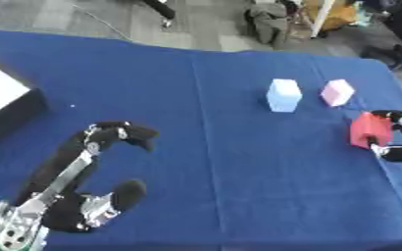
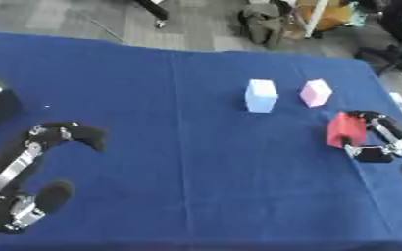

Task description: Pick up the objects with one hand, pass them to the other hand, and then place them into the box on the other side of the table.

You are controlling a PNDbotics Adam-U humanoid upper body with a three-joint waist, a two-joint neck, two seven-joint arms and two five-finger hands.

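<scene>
A red block (image 2: 345, 129) sits near the table's right edge, pinched between the thumb and curled fingers of my right hand (image 2: 381, 138). Further back stand a light blue block (image 1: 283, 95) and a pink block (image 1: 337, 92), both free on the blue cloth. My left hand (image 1: 87, 174) hovers at the lower left with fingers bent loosely and thumb apart, holding nothing. A black box with a white inside (image 1: 7, 105) stands at the table's left edge.
The blue cloth table (image 1: 204, 147) fills the view. Beyond its far edge lie grey floor, a chair base and bags. The right table edge runs close beside my right hand.
</scene>
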